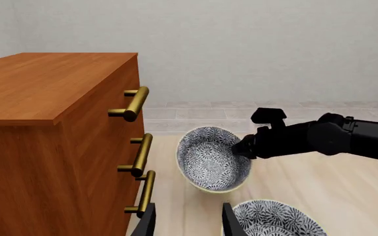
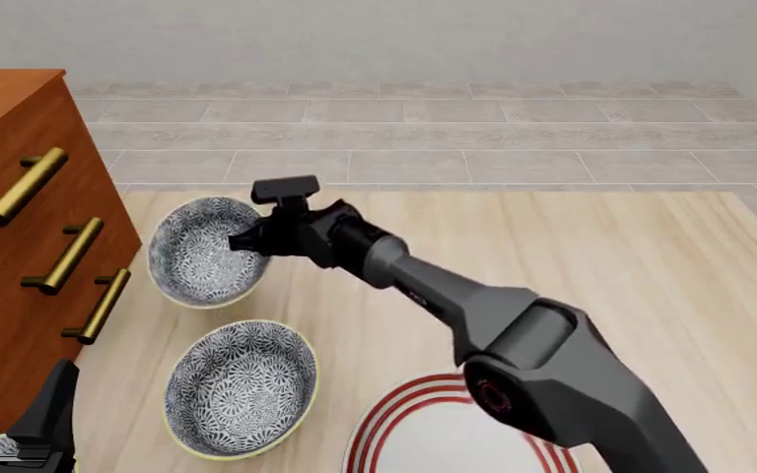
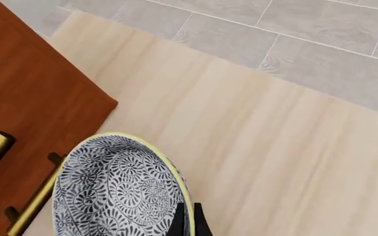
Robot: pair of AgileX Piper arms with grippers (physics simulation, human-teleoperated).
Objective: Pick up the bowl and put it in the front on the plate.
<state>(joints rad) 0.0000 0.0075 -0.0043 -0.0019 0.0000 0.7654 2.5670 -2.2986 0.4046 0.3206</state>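
Three bowls: identical floral pattern, pale yellow rims; all on the left part of the table point(image 2: 642, 266)
Bowl point(image 2: 205, 252): the farthest of the three, tilted on edge with its opening turned toward the near right; its right rim sits between the right gripper's fingers
Bowl contact with table: cannot tell whether its lower edge rests on the wood or hangs just clear
Twin bowl point(image 2: 241, 388): nearer, upright on the table, just near of the held bowl and apart from it
Plate point(image 2: 392, 434): white with red rings, at the near edge of the table, right of the twin bowl; partly hidden by the right arm's base
Right gripper point(image 2: 249, 242): reaches far and left across the table; fingers drawn nearly together, pinching the bowl's rim
Right wrist view: the two dark fingertips point(image 3: 177, 222) straddle the rim, one inside the bowl, one outside
Left gripper point(image 2: 11, 414): low at the near left corner, fingers spread apart, nothing between them
Cabinet point(image 2: 4, 168): wooden, three brass handles, at the left edge, just left of the held bowl and its twin
Floor point(image 2: 484, 138): grey tiles beyond the table's far edge
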